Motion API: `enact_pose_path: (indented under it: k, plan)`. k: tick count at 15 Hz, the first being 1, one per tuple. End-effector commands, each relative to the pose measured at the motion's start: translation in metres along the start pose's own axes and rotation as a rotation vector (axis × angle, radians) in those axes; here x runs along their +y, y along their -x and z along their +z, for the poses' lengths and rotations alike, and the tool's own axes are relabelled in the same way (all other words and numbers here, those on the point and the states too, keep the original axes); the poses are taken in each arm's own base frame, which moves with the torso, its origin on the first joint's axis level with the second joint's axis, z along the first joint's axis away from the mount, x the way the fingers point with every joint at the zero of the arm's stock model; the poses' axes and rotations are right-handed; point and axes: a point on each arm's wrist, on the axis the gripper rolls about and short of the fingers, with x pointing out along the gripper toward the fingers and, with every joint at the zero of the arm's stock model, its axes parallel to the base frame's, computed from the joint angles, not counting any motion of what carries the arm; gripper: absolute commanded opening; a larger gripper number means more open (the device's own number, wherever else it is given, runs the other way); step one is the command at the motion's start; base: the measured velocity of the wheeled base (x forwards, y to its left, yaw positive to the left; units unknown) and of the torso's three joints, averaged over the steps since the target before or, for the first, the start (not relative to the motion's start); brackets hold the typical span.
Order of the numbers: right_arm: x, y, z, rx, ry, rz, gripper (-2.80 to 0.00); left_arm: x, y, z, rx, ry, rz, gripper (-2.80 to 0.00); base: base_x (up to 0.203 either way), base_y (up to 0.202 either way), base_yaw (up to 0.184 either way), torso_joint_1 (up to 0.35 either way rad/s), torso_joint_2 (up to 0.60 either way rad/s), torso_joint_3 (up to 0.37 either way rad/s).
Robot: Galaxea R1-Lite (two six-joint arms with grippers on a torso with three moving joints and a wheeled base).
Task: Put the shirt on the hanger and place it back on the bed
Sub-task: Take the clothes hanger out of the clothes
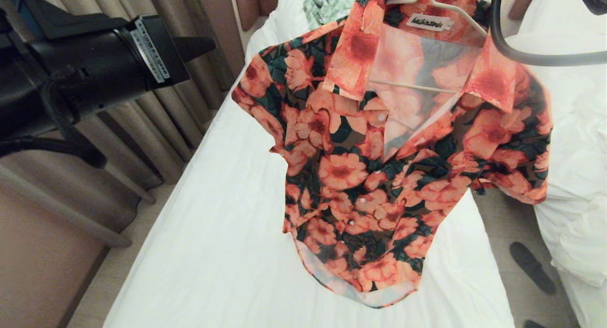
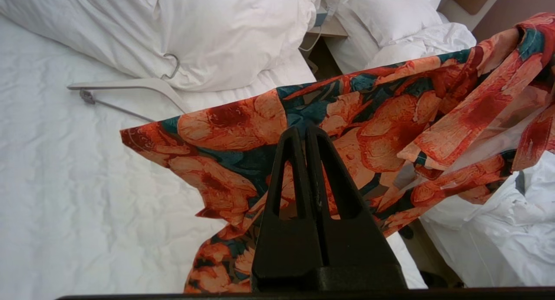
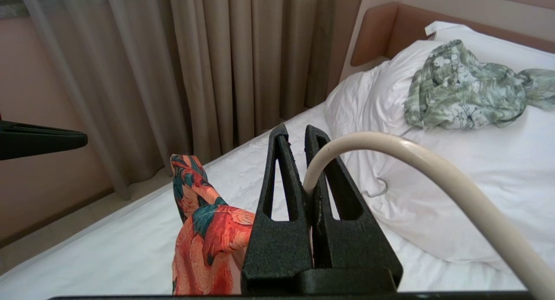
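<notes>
Head view recorded the shirt (image 1: 379,176) draped on the hanger (image 1: 455,13), suspended above the bed (image 1: 213,233), its hem near the white sheet. Right gripper (image 3: 303,137) held the hanger's hook, jaws clenched on the cream wire. Left gripper (image 2: 305,133) sat beside the shirt's sleeve, jaws pressed together with nothing between them. Green-and-white garment (image 3: 468,87) lay on the pillow (image 3: 390,100); a thicker white hanger (image 2: 130,89) rested below the pillow.
</notes>
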Motion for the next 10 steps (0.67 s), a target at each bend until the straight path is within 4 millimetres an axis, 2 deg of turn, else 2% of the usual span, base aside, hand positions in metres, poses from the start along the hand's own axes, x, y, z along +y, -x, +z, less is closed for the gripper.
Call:
enact_pose_path:
  k: [1, 10]
  plan:
    - [0.0007, 0.0002, -0.0005, 0.0, 0.001, 0.003, -2.8, -0.0001, -0.0005, -0.0002, -0.001, 0.001, 0.0, -2.8, 0.0, 0.0, 0.0, 0.1, -0.2, -0.114]
    - [0.0018, -0.0006, -0.0061, 0.041, -0.004, 0.001, -2.8, 0.0001, -0.002, -0.0018, 0.005, 0.001, -0.001, -2.8, 0.0, 0.0, 0.0, 0.0, 0.0, 0.0]
